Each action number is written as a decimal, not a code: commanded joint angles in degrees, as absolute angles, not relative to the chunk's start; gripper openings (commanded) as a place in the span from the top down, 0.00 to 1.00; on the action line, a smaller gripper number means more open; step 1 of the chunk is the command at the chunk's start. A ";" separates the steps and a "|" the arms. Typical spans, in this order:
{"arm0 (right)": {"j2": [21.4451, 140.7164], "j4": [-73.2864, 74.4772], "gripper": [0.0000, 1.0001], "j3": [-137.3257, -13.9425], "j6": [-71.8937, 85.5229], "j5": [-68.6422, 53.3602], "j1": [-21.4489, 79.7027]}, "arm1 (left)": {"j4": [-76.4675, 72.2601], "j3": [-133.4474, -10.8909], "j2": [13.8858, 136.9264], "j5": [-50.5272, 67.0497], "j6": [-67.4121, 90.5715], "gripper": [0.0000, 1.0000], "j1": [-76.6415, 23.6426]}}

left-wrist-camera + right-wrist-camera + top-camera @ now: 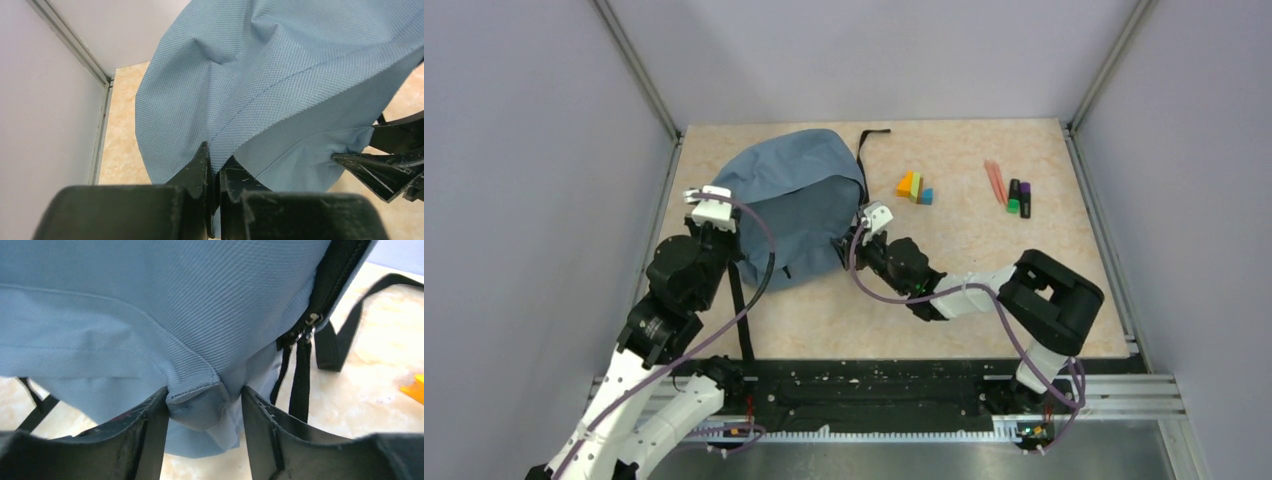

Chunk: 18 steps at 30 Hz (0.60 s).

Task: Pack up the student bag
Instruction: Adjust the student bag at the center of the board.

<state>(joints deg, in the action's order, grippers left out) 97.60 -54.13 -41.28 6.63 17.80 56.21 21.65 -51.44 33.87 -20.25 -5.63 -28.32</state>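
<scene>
The student bag (pixel 794 200), a soft dusty-blue backpack, lies slumped at the back left of the table. My left gripper (pixel 714 205) is at its left edge and is shut on a pinched fold of the bag's fabric (pixel 280 75), seen between the jaws (pixel 215 160) in the left wrist view. My right gripper (pixel 869 222) is at the bag's right side. Its jaws (pixel 205 395) stand apart around a stitched corner of the bag (pixel 150 300), which fills most of the gap. A black zipper with metal pulls (pixel 305 330) hangs just right of that corner.
Coloured blocks (pixel 914 187) lie right of the bag. Pink pens (pixel 995 180) and highlighters (pixel 1020 198) lie further right. A black strap (pixel 874 135) trails from the bag's top, another (pixel 742 310) runs toward the near edge. Grey walls enclose the table.
</scene>
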 commanded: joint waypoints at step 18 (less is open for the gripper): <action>71.15 -26.66 1.00 -59.07 -5.74 3.35 51.68 | 21.31 -76.21 39.12 -6.79 7.78 1.00 -28.63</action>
<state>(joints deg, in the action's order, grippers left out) 80.01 -22.06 -51.83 -5.82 1.69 51.68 34.26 -72.18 41.45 -10.61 1.63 -28.29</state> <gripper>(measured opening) 0.053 0.050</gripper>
